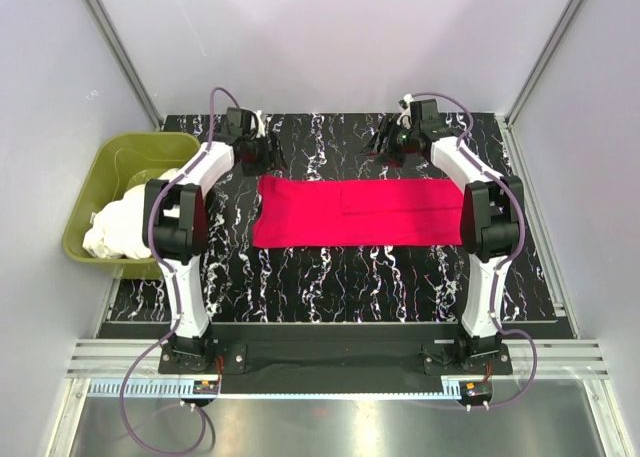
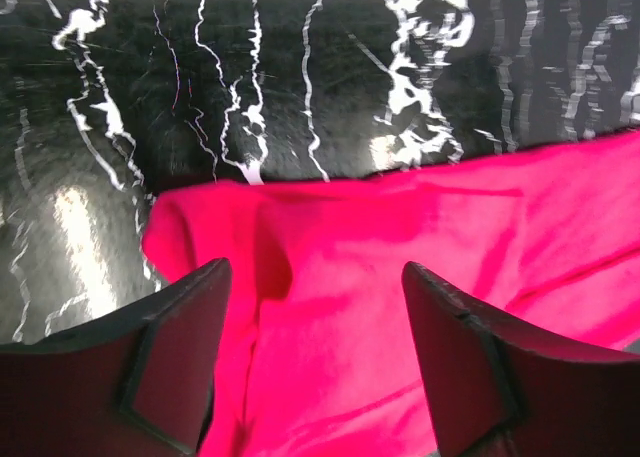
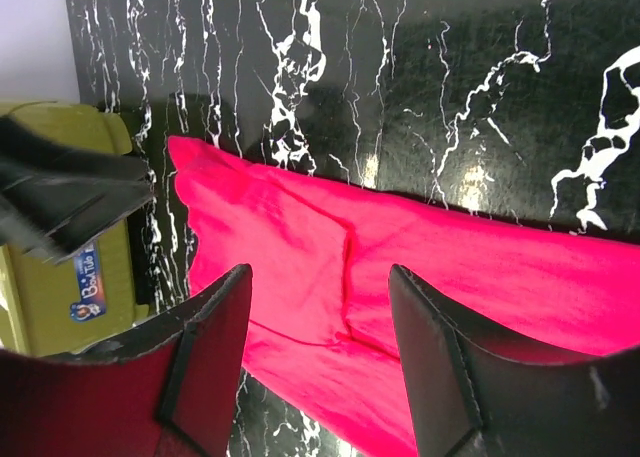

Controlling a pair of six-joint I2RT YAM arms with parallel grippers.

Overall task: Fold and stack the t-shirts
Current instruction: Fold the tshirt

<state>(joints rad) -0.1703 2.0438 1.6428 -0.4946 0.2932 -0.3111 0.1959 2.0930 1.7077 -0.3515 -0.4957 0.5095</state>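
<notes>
Red shirt [image 1: 360,210] is laid as 1 band on the table [image 1: 330,272]; white shirts [image 1: 120,227] are heaped in the tub [image 1: 85,192], its sticker [image 3: 88,289] unreadable. Left gripper [image 2: 315,277] and right gripper [image 3: 320,277] are held spread, empty.

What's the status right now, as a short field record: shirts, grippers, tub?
red t-shirt: folded into a long strip, flat on the table
white t-shirts: bunched in the green tub
left gripper: open, empty, by the strip's far left corner
right gripper: open, empty, by the middle of its far edge
stack: not yet started
</notes>
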